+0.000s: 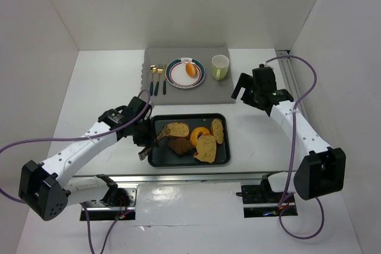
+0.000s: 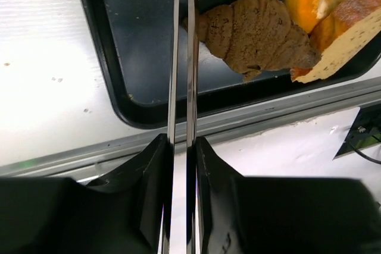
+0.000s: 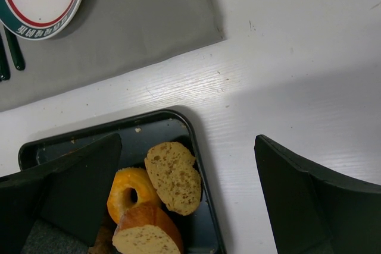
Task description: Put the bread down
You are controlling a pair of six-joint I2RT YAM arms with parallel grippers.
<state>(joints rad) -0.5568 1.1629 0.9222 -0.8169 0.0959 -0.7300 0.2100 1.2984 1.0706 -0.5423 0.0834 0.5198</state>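
The tongs are being pinched by the left tool, their blades nearly closed just beside the croissant in the tray. Nothing is being seen between the blades, so lifting and placing on the plate are judged to be remaining. The croissant is lying brown and ridged, touching sliced bread. The right tool is being held spread above the table.

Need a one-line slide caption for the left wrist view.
Left pincer gripping metal tongs, blades reaching over the black tray beside a brown croissant.
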